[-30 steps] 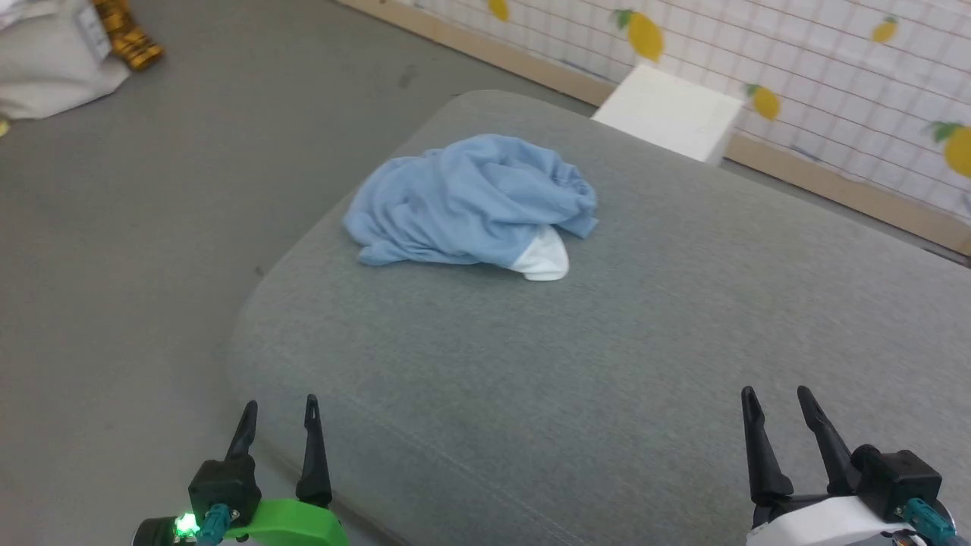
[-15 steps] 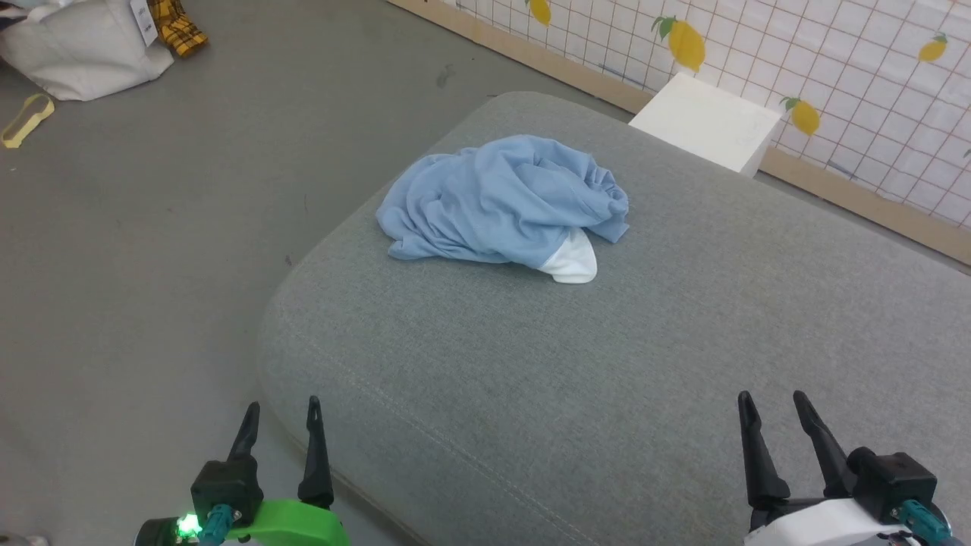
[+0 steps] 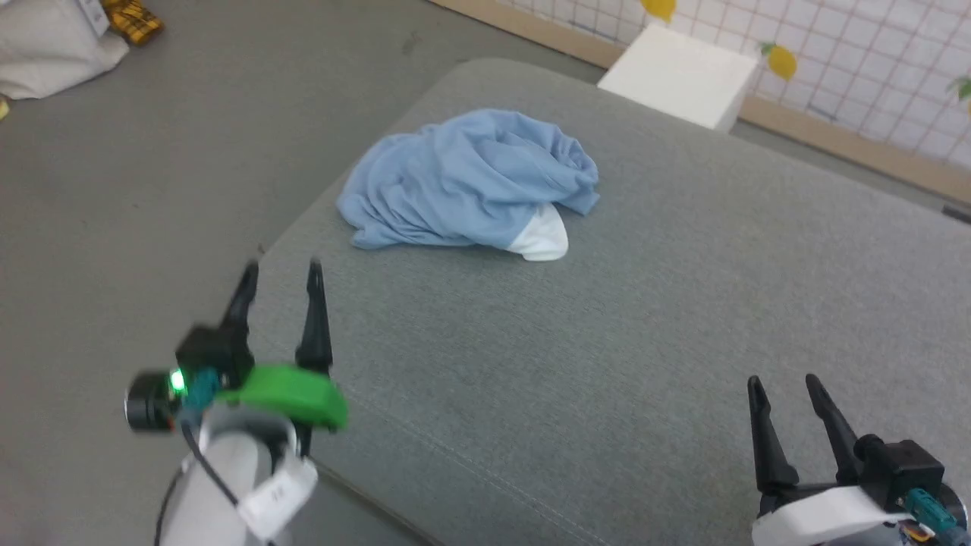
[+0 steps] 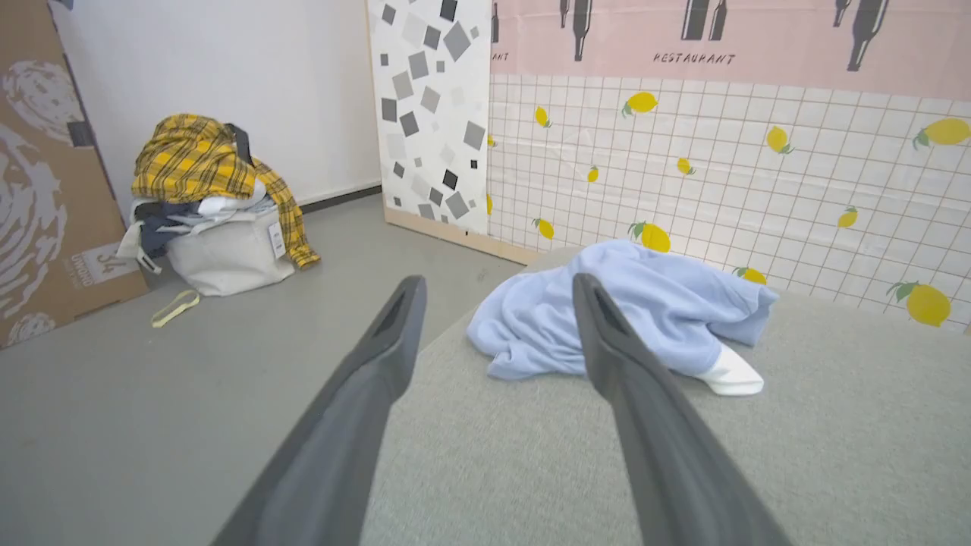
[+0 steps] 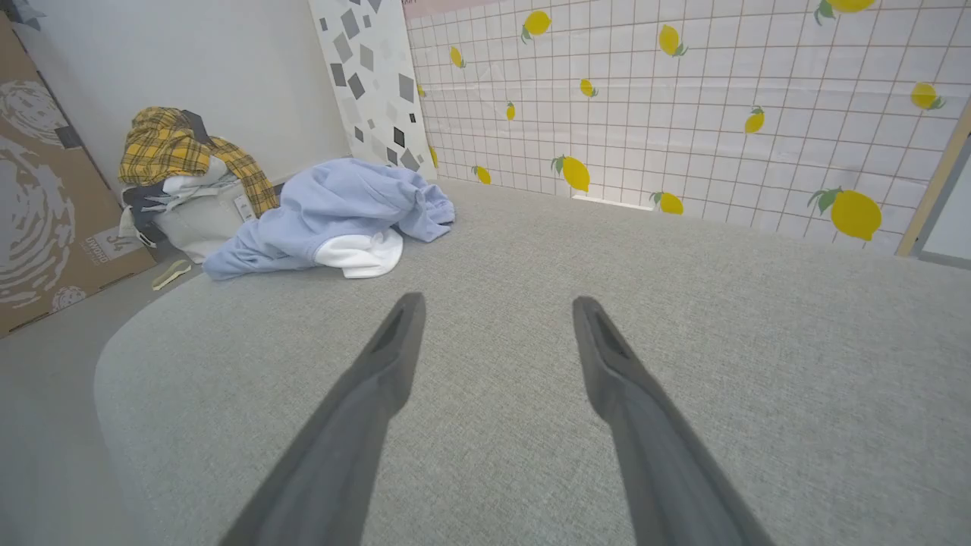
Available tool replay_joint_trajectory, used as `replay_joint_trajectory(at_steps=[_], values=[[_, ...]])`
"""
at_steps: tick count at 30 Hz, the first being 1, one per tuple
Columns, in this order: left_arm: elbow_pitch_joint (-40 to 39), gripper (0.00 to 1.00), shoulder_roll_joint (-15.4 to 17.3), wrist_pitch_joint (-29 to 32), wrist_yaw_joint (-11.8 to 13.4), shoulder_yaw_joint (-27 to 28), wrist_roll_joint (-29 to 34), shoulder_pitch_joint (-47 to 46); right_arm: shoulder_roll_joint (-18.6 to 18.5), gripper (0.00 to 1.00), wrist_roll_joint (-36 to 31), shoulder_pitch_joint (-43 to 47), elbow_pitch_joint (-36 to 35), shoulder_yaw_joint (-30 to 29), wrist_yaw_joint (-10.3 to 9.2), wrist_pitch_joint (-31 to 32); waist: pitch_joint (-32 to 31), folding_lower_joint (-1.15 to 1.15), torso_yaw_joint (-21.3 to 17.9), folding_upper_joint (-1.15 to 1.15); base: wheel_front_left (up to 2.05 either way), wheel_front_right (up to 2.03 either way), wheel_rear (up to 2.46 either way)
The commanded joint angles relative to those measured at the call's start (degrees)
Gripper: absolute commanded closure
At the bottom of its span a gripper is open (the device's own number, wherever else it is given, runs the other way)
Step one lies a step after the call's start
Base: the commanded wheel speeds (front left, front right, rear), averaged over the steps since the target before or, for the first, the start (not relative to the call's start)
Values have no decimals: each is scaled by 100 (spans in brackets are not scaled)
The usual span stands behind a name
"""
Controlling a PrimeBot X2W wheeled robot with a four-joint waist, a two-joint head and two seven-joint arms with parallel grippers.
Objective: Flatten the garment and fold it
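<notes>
Garment (image 3: 466, 182) bunched, long axis left-right, left hand (image 3: 282, 265) and right hand (image 3: 783, 379) spread wide

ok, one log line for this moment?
shirt: crumpled on cushion | left tool: open, short of shirt | right tool: open, empty

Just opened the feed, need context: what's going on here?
A two-armed robot faces a light-blue shirt lying crumpled on a grey cushion, with nothing flattened or folded yet. Its left gripper is open and extended toward the shirt, not touching it. The right gripper is open too, low near the cushion's front, holding nothing.
</notes>
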Motion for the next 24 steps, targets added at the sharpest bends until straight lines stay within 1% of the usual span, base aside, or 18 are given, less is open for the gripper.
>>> replay_joint_trajectory(at_steps=[1,4,7,11,14,16,19,21,24], values=[[109,0,60,-24,-72,-8,-52,-340,-4,0,-76,-141,-57,-39,-9,-10,398,0,-357,0,0,0,0],[580,0,175,15,-220,6,-92,-1111,-4,0,-228,-256,-186,-118,-9,75,721,0,-601,0,0,0,0],[1147,0,275,181,-340,91,-227,-1847,-4,0,-362,-355,-349,-181,-9,188,1039,0,-858,0,0,0,0],[2020,0,367,675,-442,267,-530,-2770,-4,0,-534,-464,-613,-256,-9,335,1463,0,-1212,0,0,0,0],[2648,0,436,1240,-476,469,-852,-3390,-4,0,-622,-512,-821,-296,-9,438,1774,0,-1496,0,0,0,0],[2992,0,486,1616,-447,545,-979,-3732,-4,0,-658,-526,-939,-318,-9,487,1940,0,-1646,0,0,0,0],[3432,0,555,2169,-313,595,-1066,-4159,-4,0,-682,-549,-1108,-370,-9,541,2177,0,-1817,0,0,0,0],[3688,0,584,2467,-80,641,-1084,-4405,-4,0,-694,-552,-1208,-410,-9,566,2315,0,-1890,0,0,0,0],[4059,0,578,3024,144,603,-1083,-4691,-4,0,-728,-547,-1338,-415,-9,611,2488,0,-1958,0,0,0,0]])
